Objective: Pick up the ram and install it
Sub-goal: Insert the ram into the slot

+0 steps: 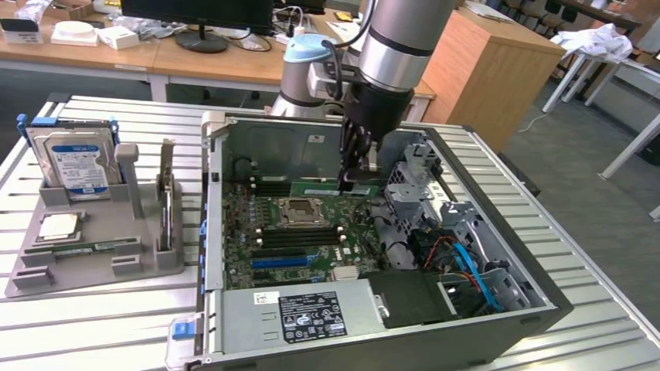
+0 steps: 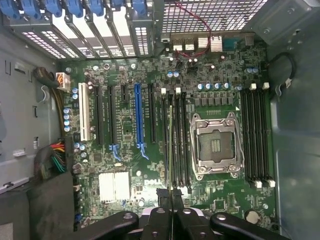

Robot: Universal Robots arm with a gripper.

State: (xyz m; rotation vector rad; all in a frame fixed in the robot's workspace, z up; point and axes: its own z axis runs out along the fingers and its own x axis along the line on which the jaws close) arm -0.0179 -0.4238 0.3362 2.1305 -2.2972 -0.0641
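My hand (image 1: 356, 179) is clamped on the ram (image 1: 328, 188), held edge-down inside the computer case (image 1: 536, 294) over the motherboard (image 2: 125, 165). I judge this the install step: the stick needs aligning with the memory slots (image 2: 176, 140) beside the CPU socket (image 2: 216, 145).

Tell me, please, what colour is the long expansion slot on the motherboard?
Blue, standing out among black slots; the wrist view shows it best.

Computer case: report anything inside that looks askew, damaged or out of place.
Nothing stands out. The ram, held in the shut gripper, runs straight along the memory slots beside the CPU socket, not skewed. The socket holds no chip, but nothing looks broken or spilled.
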